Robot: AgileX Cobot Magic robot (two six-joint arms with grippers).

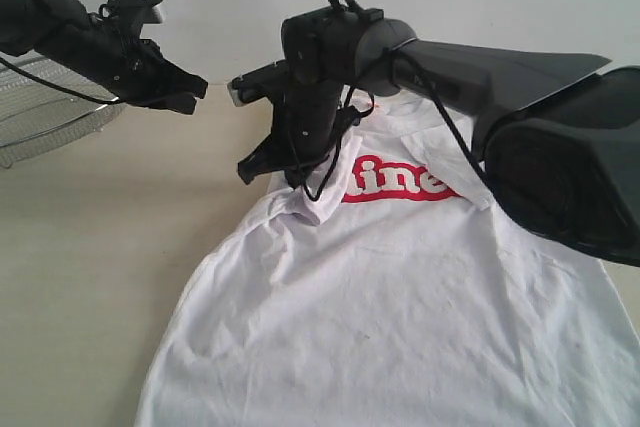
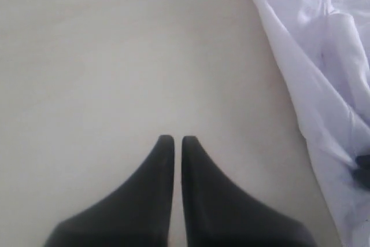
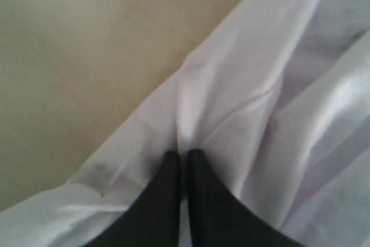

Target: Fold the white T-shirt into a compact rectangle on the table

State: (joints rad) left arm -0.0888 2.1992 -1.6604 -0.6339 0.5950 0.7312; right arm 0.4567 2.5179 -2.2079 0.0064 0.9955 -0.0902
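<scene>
The white T-shirt (image 1: pixel 400 287) lies spread on the table (image 1: pixel 100 247), collar at the far end, its red chest band (image 1: pixel 395 182) partly behind the right arm. My right gripper (image 1: pixel 285 179) has reached across to the shirt's left sleeve and is shut on a pinch of the white fabric (image 3: pixel 231 96), which bunches at the fingertips (image 3: pixel 171 160). The sleeve hangs lifted in a small fold (image 1: pixel 308 205). My left gripper (image 1: pixel 195 92) hovers shut and empty over bare table (image 2: pixel 115 56), to the left of the shirt's edge (image 2: pixel 324 56).
A round wire-mesh basket (image 1: pixel 40 112) sits at the far left edge behind the left arm. The right arm's dark body (image 1: pixel 540 117) covers the shirt's right shoulder. Bare table runs along the shirt's left side.
</scene>
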